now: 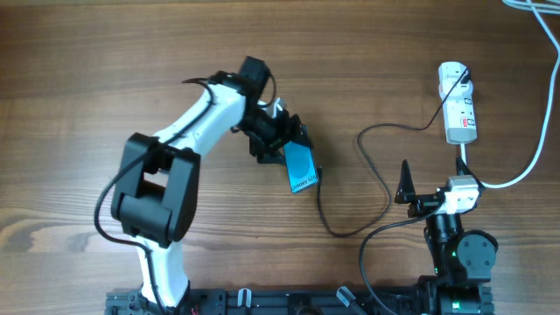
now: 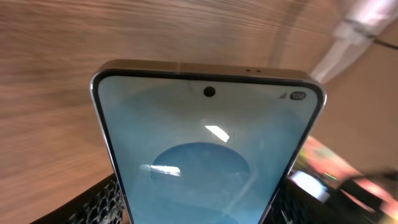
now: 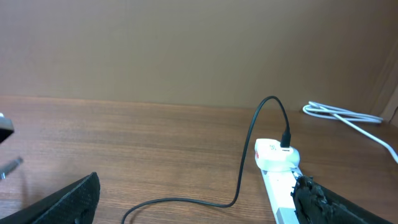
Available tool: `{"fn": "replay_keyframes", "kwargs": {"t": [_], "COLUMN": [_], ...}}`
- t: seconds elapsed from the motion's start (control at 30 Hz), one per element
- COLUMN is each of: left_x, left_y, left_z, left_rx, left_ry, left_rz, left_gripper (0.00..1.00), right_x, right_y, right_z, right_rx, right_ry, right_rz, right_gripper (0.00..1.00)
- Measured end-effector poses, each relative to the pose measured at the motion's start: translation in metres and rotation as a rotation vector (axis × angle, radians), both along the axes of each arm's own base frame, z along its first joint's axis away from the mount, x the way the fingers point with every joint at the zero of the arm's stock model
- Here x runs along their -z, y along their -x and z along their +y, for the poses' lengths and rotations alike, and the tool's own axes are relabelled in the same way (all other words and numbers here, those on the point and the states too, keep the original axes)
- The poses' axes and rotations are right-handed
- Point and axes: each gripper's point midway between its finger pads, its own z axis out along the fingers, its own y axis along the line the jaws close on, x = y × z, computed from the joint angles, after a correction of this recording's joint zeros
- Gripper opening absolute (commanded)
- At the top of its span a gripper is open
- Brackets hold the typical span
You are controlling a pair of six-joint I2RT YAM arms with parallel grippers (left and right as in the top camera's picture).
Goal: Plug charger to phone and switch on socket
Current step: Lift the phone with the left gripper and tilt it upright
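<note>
Closest to the left wrist camera is the flat rectangular smartphone (image 2: 205,155) with its cyan-turquoise glass screen, which takes up most of that view. Its top edge, with the small round lens hole, is the end nearest the wrist. A black ribbed finger pad (image 2: 102,199) presses on each long side, so the left claw (image 1: 285,140) is clamped on the phone. From above, the phone sticks out of that claw near the middle of the brown wood-grain table (image 1: 87,70), screen up, with its lettered bottom edge aimed towards the robot's base. I cannot tell whether it rests on the wood or hangs just above it.

The thin black charger cable (image 1: 332,232) leaves the far end of the white elongated plastic power strip (image 1: 458,105) on the right side of the table. It snakes left, drops into a loop, then climbs to just beside the phone's bottom corner. Whether its tip is seated in the phone I cannot make out. The strip has small red marks, but its switch is too small to read. A thick white lead (image 1: 525,166) curves off from it towards the table's right edge.

The right claw (image 3: 196,186) hovers well above the table near the strip's near end, fingers spread wide apart with only bare wood and cable between them.
</note>
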Motion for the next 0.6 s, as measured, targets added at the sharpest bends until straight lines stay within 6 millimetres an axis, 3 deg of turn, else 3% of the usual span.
{"fn": "replay_keyframes", "kwargs": {"t": [0.3,0.53,0.6], "left_x": [-0.067,-0.099,-0.103], "left_y": [-0.013,-0.022,-0.023], "left_z": [-0.002,0.008,0.009], "left_rx": [-0.08,-0.121,-0.13], "left_ry": [0.431,0.617,0.635], "left_rz": [0.128,0.181,0.198], "left_gripper": [0.73,0.73,0.65], "right_x": [0.0,0.0,0.0], "right_y": [0.0,0.0,0.0], "right_z": [0.0,0.0,0.0], "right_rx": [0.0,0.0,0.0], "right_ry": [0.0,0.0,0.0], "right_rz": [0.0,0.0,0.0], "right_gripper": [1.0,1.0,1.0]}}
